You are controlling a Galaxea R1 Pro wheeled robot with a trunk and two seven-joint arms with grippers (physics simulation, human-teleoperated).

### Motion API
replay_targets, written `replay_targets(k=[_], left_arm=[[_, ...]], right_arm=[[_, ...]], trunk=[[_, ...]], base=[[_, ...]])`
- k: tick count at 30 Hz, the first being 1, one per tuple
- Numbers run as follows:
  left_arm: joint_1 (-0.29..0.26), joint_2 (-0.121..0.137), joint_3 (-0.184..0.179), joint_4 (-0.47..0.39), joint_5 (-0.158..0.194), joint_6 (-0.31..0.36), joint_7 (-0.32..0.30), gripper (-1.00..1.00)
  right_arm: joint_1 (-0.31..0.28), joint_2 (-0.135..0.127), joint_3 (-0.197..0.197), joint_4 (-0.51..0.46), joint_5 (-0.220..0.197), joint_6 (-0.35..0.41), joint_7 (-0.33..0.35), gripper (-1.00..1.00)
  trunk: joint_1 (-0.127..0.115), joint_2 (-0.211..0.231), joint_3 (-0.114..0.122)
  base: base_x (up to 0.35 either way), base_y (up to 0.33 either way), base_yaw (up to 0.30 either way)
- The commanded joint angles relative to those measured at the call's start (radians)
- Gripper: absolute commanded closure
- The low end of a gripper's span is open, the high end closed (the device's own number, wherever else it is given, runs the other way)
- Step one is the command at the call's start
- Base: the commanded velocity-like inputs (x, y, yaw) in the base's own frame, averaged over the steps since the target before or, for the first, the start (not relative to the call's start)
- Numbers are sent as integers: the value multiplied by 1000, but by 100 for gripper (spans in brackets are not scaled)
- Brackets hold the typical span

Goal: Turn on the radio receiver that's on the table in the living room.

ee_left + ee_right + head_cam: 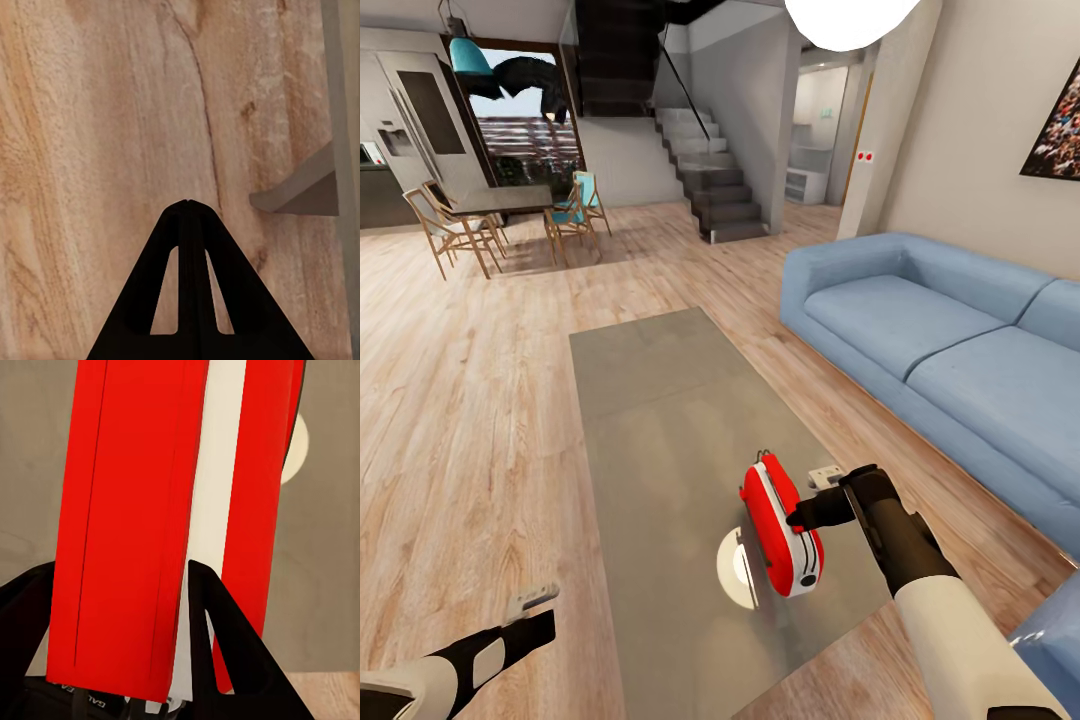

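The radio receiver (pixel 780 528), red with a white side and a thin handle at its far end, is held up above the near part of the long grey-beige table (pixel 660 400). My right gripper (pixel 797 520) holds it from the sofa side. In the right wrist view the radio receiver (pixel 127 510) sits close between the two black fingers (pixel 217 622), and the right gripper (pixel 120 566) is closed on its red body. My left gripper (pixel 187 202) is shut and empty, over the wood floor beside a table corner (pixel 300 191). The left arm (pixel 500 645) hangs low to the left of the table.
A blue sectional sofa (pixel 920 330) runs along the table's right side with a narrow strip of floor between. A pendant lamp's pale reflection (pixel 735 572) shows on the tabletop by the radio. Far back stand a dining table with wooden chairs (pixel 500 205) and stairs (pixel 715 185).
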Motion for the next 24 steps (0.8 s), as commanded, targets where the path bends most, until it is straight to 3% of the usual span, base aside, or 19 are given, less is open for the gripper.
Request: replay_targets(k=[1, 8, 24], left_arm=[[0, 0, 0, 0, 0, 0, 0, 100], [0, 1, 0, 0, 0, -1, 0, 100], [0, 1, 0, 0, 0, -1, 0, 100]], right_arm=[[0, 0, 0, 0, -7, 1, 1, 100], [0, 1, 0, 0, -8, 1, 8, 100], [0, 1, -1, 0, -9, 0, 8, 100]], trunk=[[4, -7, -3], [31, -56, -25], [31, -56, -25]], base=[[0, 0, 0], [0, 0, 0], [0, 0, 0]])
